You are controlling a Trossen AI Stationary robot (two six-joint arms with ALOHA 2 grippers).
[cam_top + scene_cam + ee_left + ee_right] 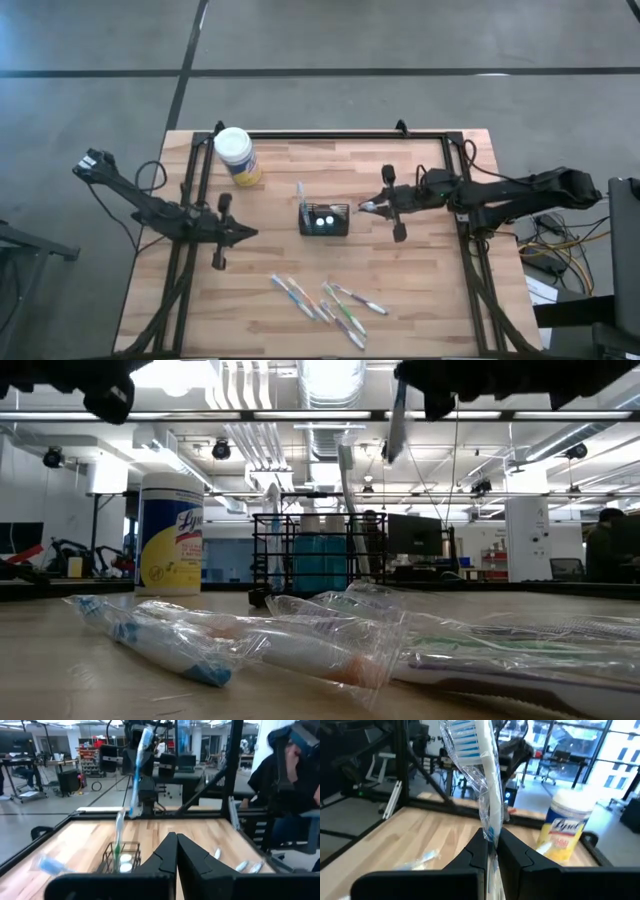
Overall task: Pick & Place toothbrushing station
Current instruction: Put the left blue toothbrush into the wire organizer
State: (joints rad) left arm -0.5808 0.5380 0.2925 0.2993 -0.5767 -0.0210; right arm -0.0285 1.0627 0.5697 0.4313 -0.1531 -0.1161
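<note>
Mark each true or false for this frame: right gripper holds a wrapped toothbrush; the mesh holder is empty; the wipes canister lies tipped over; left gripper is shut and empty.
1. The right gripper holds a wrapped toothbrush: true.
2. The black mesh holder is empty: false, a toothbrush already stands in it.
3. The Lysol wipes canister lies tipped over: false, it stands upright.
4. The left gripper is shut and empty: true.

Bright ceiling strip lights (330, 380) glare overhead in the low view, where the nearest wrapped toothbrushes (250, 645) lie soft and out of focus. The table (420, 300) is evenly lit with faint shadows; daylight enters through windows (600, 740) behind
</note>
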